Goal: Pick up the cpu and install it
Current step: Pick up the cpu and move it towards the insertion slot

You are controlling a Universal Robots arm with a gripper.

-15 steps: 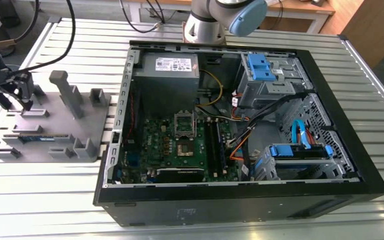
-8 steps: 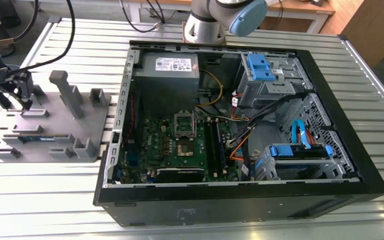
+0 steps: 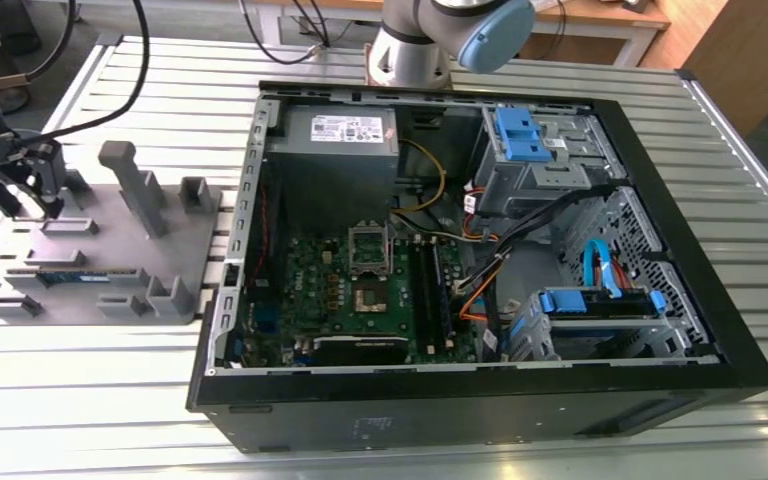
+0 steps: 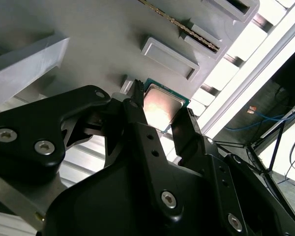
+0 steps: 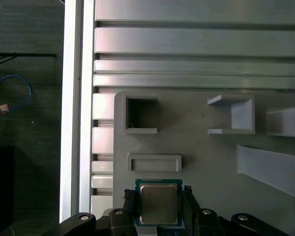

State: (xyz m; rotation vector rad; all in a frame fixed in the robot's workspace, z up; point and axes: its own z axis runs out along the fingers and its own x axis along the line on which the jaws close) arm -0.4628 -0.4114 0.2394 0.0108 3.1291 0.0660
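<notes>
1. First wrist view puts the cpu right between the fingers of the end effector; it is held flat, shiny top up, above the grey tray, with one finger against each of two opposite edges.
2. The end effector is set narrow, no wider than the chip, and I judge it closed on the cpu (the second wrist view shows the same straddle, with the chip held up off the tray); being square, the cpu has no long axis to line up with.
3. In the exterior view the end effector is above the tray, which lies on the tabletop near its edge at the exterior view's left.
4. The socket sits on the motherboard inside the open computer case, well apart from the cpu toward the exterior view's right; the case's side wall stands between tray and board.
5. Close around the chip: a low block just beside it, a square pocket further on, a tall post and a memory stick elsewhere on the tray.
6. Cables lie near the socket.
</notes>
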